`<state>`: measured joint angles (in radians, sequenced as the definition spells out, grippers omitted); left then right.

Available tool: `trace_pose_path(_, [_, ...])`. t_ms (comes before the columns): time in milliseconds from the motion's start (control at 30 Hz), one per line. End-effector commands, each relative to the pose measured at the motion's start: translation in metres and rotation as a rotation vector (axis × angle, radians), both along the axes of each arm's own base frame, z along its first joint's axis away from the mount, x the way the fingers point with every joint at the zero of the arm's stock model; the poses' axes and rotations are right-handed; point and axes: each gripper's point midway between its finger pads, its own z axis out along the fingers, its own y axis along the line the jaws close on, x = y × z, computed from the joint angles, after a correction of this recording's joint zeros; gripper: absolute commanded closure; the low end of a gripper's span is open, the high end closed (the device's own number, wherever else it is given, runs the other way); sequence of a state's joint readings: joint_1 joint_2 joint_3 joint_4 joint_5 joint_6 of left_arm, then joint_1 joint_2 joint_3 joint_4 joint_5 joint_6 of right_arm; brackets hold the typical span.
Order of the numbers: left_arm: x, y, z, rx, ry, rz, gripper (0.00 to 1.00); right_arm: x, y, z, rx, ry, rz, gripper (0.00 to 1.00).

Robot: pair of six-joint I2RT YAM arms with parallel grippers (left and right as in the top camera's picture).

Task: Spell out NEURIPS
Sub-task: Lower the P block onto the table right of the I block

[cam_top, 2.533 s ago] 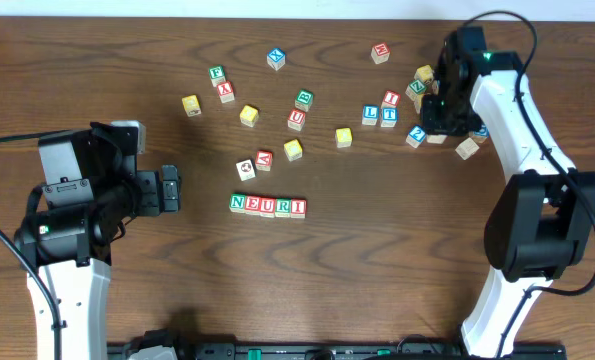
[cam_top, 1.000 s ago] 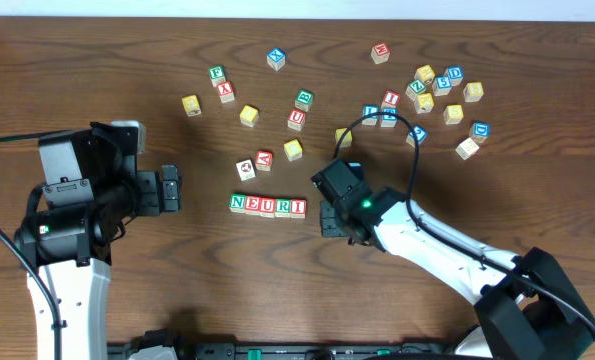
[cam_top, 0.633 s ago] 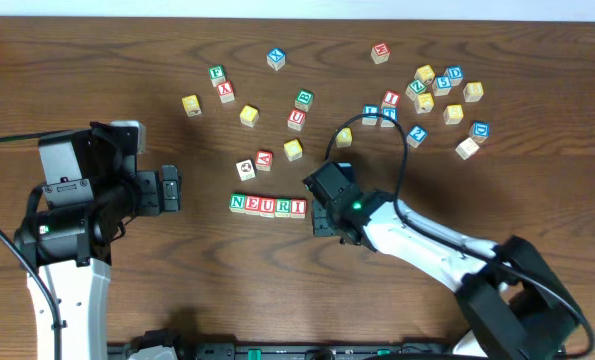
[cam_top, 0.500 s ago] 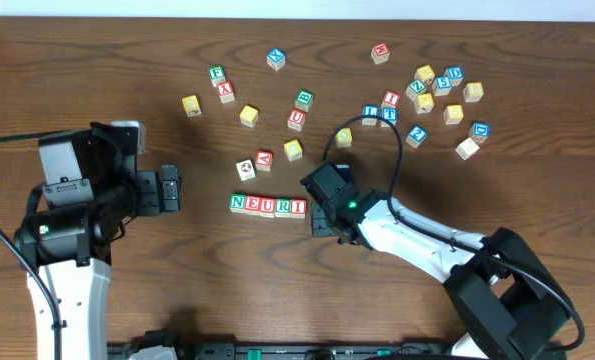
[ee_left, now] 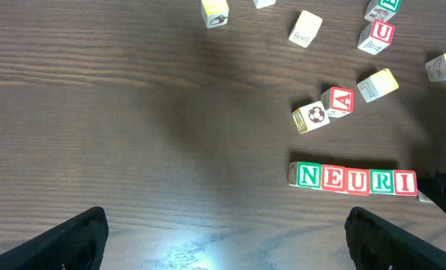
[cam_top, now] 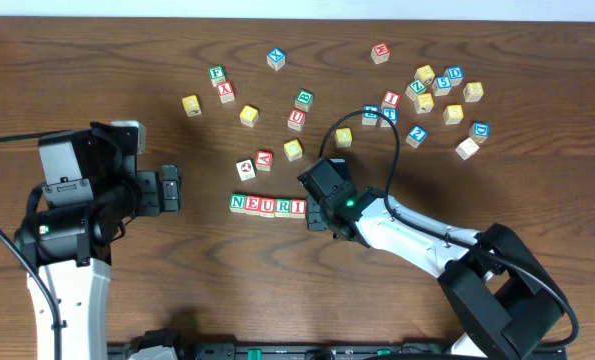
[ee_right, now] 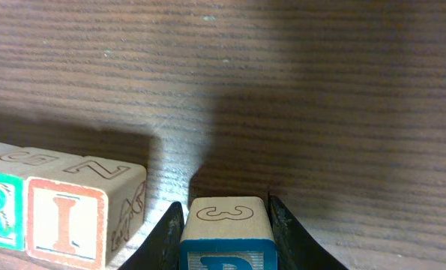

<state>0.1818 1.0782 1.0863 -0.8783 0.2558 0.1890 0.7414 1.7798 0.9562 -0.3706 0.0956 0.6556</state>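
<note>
A row of cubes reading N, E, U, R, I lies mid-table, and the left wrist view shows the same row. My right gripper sits at the row's right end, shut on a blue-lettered P cube. That cube is just right of the I cube, with one finger in the narrow gap between them. From overhead the gripper hides the P cube. My left gripper is open and empty over bare wood, left of the row.
Loose letter cubes lie scattered behind the row; the nearest are a red A cube and a yellow cube. A tighter cluster of cubes sits at the back right. The right arm's cable loops over some of them.
The right arm has come from the back-right cluster to the row's right end with a cube in its grip, edging left toward the I cube over the last second. The left arm has not moved.
</note>
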Motion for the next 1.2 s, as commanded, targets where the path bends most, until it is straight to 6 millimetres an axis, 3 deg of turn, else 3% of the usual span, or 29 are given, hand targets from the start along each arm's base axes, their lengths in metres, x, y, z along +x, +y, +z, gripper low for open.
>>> trace_pose_path(0, [0.002,0.002,0.006,0.015,-0.016,-0.008,0.01,-0.003,-0.005,-0.016,-0.038,0.023,-0.017,0.86])
trace_pose_path(600, [0.002,0.002,0.006,0.015,-0.016,-0.008,0.01,0.009,-0.008,-0.012,-0.032,-0.032,-0.11,0.84])
trace_pose_path(1167, [0.002,0.002,0.006,0.015,-0.016,-0.008,0.01,0.003,0.0,-0.013,0.007,0.008,-0.087,0.76])
